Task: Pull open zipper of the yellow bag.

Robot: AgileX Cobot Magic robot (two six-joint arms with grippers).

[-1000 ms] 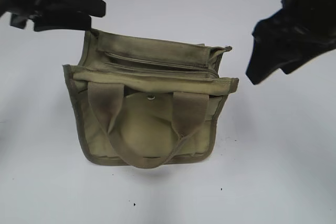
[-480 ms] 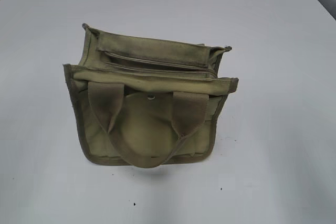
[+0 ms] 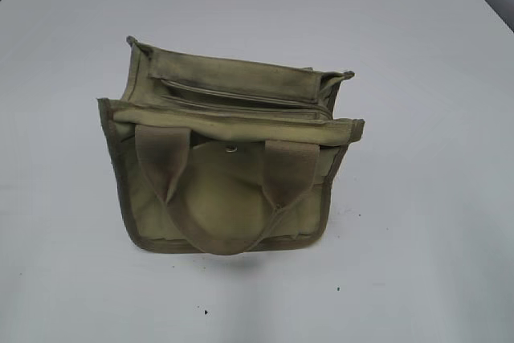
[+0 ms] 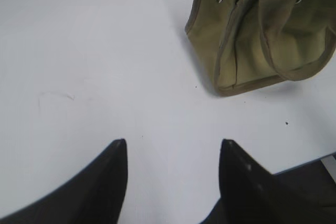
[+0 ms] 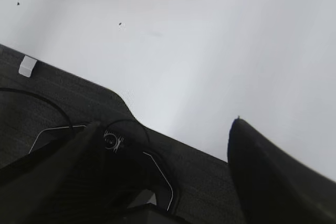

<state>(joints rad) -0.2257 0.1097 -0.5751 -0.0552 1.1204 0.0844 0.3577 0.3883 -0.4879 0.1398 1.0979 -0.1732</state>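
One yellow bag (image 3: pixel 229 162) with two handles (image 3: pixel 221 190) and one zipper (image 3: pixel 241 95) along its top stands on the white table (image 3: pixel 426 222); both grippers, left (image 4: pixel 173 148) and right (image 5: pixel 165 127), hang spread apart, empty, well clear of it.

Looks like a robot lab or test bench, not a home. Plain matte white tabletop (image 3: pixel 418 222), bare apart from one staged item, scuffed and specked with small dark marks. Off the table edge: dark grey carpet-like floor (image 5: pixel 47 103) with a thin black cable (image 5: pixel 157 169) looping across it and a small white tape patch (image 5: pixel 27 66).
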